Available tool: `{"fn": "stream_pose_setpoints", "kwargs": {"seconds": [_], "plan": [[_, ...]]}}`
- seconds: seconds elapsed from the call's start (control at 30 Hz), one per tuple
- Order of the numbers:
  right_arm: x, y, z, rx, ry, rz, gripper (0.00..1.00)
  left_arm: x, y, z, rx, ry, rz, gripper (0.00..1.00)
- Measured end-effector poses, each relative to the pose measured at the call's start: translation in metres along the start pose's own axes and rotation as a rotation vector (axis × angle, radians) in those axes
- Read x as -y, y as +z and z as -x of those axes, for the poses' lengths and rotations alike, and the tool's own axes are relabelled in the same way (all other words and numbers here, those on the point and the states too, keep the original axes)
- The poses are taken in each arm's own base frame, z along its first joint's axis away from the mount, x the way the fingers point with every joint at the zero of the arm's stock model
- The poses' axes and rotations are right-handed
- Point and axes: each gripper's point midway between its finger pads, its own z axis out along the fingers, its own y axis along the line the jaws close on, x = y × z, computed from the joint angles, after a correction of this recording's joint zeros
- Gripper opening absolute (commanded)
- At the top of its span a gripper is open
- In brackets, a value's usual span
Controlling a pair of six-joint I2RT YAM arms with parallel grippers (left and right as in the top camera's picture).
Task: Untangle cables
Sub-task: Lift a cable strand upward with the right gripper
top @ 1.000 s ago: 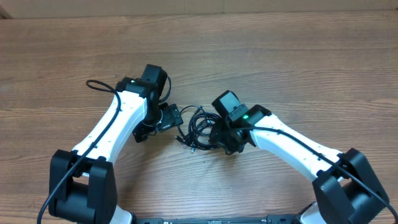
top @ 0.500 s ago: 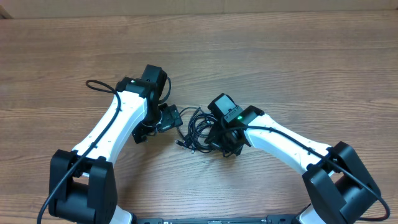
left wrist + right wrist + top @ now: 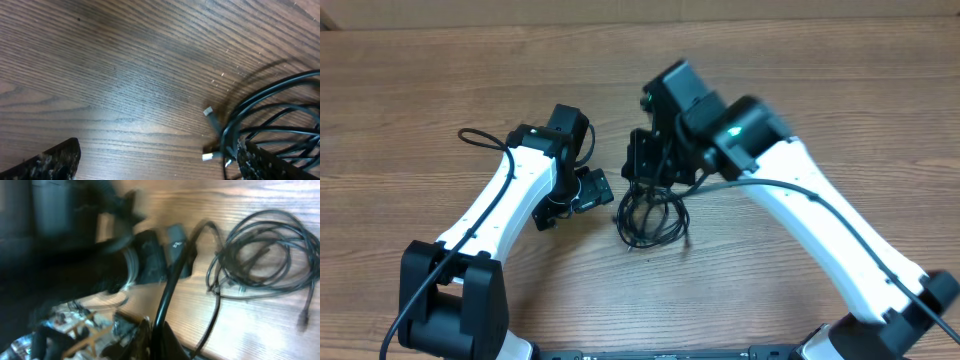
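One cable tangle (image 3: 650, 218), perhaps three cords (image 3: 272, 97). Right fingers (image 3: 172, 347) pinch strand (image 3: 172, 275); left fingers (image 3: 55, 160) spread.

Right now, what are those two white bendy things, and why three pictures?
They are robot arms, a left arm and a right arm, at a wooden table. One picture looks down from above; the other two come from little cameras on each wrist. On the table lies a tangle of thin black cables with small plugs. The right gripper, a two-finger pincher, is shut on one strand of the cables. The left gripper is wide open beside the tangle, holding nothing.
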Motion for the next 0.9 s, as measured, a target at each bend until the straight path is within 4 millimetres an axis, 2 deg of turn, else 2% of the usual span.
{"fn": "stream_pose_setpoints", "kwargs": {"seconds": [0.1,0.2,0.27,0.33,0.5,0.67,0.8,0.9], "plan": [[-0.038,-0.05,0.011,0.099,-0.092,0.089,0.04,0.0,0.0,0.0,-0.001,0.0,0.0,1.0],[-0.074,-0.11,0.02,0.251,-0.189,0.179,0.04,0.0,0.0,0.0,-0.002,0.0,0.001,0.99],[-0.076,-0.134,0.023,0.326,-0.206,0.164,0.04,0.0,0.0,-0.001,-0.002,0.0,0.001,1.0],[-0.072,-0.149,0.028,0.392,-0.205,0.129,0.04,-0.001,0.0,-0.002,-0.006,0.0,0.005,0.99],[-0.038,-0.153,0.032,0.441,-0.147,-0.036,0.04,-0.007,0.0,-0.009,-0.037,0.002,0.028,1.0],[-0.008,-0.156,0.034,0.475,-0.063,-0.174,0.04,0.003,-0.001,-0.018,-0.095,0.124,-0.049,1.0],[-0.007,-0.157,0.035,0.485,-0.03,-0.172,0.04,0.011,-0.013,-0.031,-0.186,0.234,-0.152,1.0],[-0.021,-0.158,0.04,0.5,-0.018,-0.104,0.04,0.021,-0.034,-0.032,-0.219,0.316,-0.27,1.0]]}}
